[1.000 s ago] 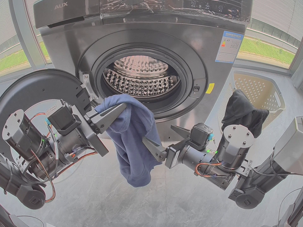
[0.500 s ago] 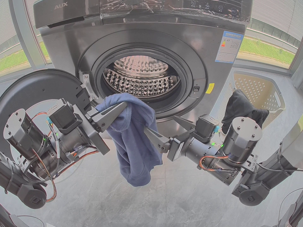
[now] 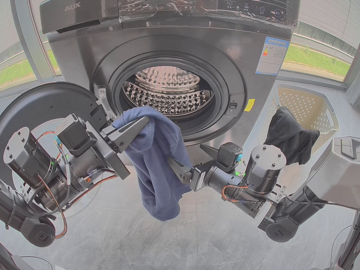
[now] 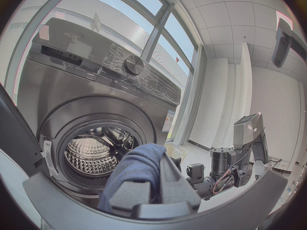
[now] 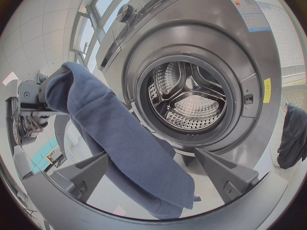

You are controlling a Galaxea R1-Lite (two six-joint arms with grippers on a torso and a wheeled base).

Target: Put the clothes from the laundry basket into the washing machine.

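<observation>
Your left arm (image 3: 37, 169) and right arm (image 3: 243, 186) are built of dark grey and black cylinders. Their round caps (image 3: 268, 158) are ringed with small screws, orange cables (image 3: 63, 224) loop along the wrists and green lights (image 3: 51, 163) glow on the housings. Each wrist carries a black boxy camera block (image 3: 73, 130) with a teal plug (image 3: 56, 139). The left tool (image 3: 143, 126) and right tool (image 3: 185, 152) end in grey wedge-shaped fingers (image 3: 127, 132), and your right arm's upper link is a paler grey, angular shell (image 3: 337, 173).
</observation>
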